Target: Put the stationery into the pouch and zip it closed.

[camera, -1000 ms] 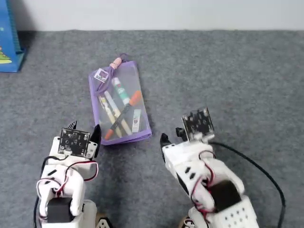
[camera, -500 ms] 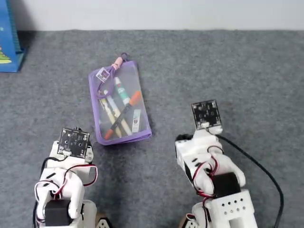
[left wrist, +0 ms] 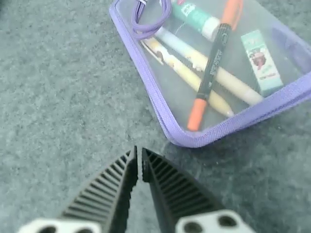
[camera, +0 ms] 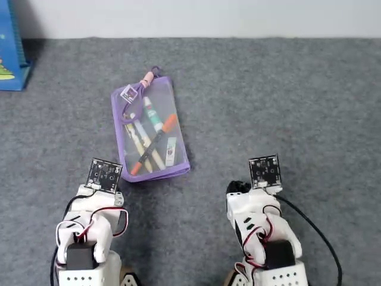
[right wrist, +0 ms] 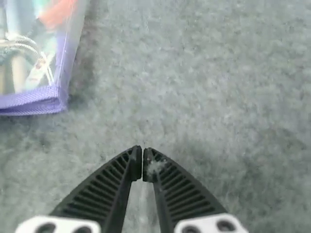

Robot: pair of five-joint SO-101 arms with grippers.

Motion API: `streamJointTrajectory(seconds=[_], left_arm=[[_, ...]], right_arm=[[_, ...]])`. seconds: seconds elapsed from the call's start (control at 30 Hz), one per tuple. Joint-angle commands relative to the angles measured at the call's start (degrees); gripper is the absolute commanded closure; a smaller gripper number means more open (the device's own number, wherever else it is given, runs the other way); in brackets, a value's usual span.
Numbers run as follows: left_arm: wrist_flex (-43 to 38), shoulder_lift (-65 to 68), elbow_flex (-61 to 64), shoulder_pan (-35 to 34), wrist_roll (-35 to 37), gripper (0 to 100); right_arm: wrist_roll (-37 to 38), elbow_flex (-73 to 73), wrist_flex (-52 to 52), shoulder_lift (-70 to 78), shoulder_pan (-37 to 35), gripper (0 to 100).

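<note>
A clear pouch (camera: pixel 150 130) with purple trim lies flat on the grey carpet, zipped, its pink zip pull (camera: pixel 144 79) at the far end. Inside lie pens, an orange-capped marker (left wrist: pixel 209 77), a glue stick (left wrist: pixel 197 16) and a small eraser (left wrist: pixel 261 61). My left gripper (left wrist: pixel 138 156) is shut and empty, just short of the pouch's near corner (left wrist: pixel 187 141). My right gripper (right wrist: pixel 142 155) is also shut and empty, over bare carpet to the right of the pouch's other near corner (right wrist: pixel 56 101). Both arms (camera: pixel 95 220) (camera: pixel 259 223) sit drawn back at the near edge.
A blue box (camera: pixel 12 50) stands at the far left against the white wall (camera: pixel 196 18). Grey carpet (camera: pixel 286 101) covers the whole work surface, with open room to the right of the pouch.
Both arms have pulled back toward the near edge and folded down, away from the pouch. The pouch has not moved.
</note>
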Motion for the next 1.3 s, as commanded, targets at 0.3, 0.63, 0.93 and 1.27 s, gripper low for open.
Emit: streamJointTrajectory(seconds=[0.3,0.63,0.93,1.27], left_arm=[[-0.09,-0.79,3.03,-0.09,-0.88,99],[5.45,-0.62,3.03,0.26,-0.53,99],[7.65,-0.62,3.03,-1.67,16.88,99],[7.65,-0.7,3.03,-2.02,20.66,98]], right_arm=[[0.09,3.6,-0.31,0.84,1.54,99.0],[0.44,3.6,9.63,0.92,11.91,98.7],[0.18,3.6,14.02,0.92,11.82,98.9],[0.18,3.6,14.02,0.92,11.74,98.7]])
